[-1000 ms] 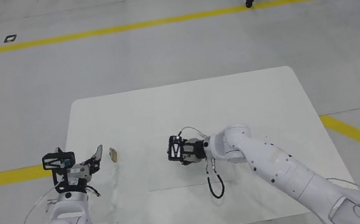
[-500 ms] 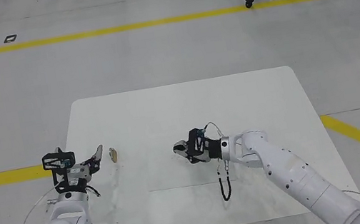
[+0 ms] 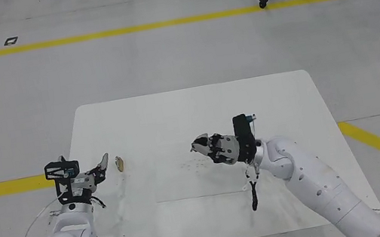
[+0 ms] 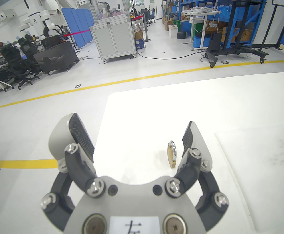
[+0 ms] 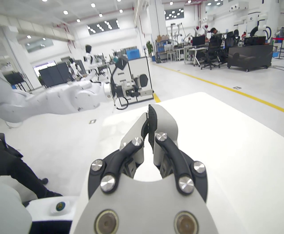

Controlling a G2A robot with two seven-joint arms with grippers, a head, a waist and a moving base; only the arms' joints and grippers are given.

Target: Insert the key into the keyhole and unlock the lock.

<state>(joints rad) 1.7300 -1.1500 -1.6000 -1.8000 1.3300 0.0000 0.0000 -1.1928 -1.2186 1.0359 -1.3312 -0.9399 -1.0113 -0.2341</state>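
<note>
Leftmost, finding the left gripper (image 4: pixel 133 125) held level well above the left edge of the white table (image 3: pixel 247 97), spreading its fingers wide and gripping nothing. Spotting the lock (image 4: pixel 172 155), a small brass padlock with a silver shackle, resting on the table below that gripper's fingertips on the side nearer the table's middle, not touching them.

Moving rightward and coming to the right gripper (image 5: pixel 148 112), hovering above the middle of the table, well apart from the lock and pointing toward the left arm. Seeing its ribbed pads (image 5: pixel 152 124) pressing together, fully closed. Failing to make out the key in any view: possibly sitting pinched between those pads, yet not telling for certain.

Judging the step in hand as lifting the key off the table and turning the right gripper level, with insertion not yet begun and the lock not yet grasped.

Expecting the next move to call for closing the left fingers around the lock's body and lifting it, turning its keyhole end toward the right gripper. Then needing to line the key's blade up squarely with the slot before pushing in and twisting. Guarding against a thin key tilting or slipping in a shallow pinch.
</note>
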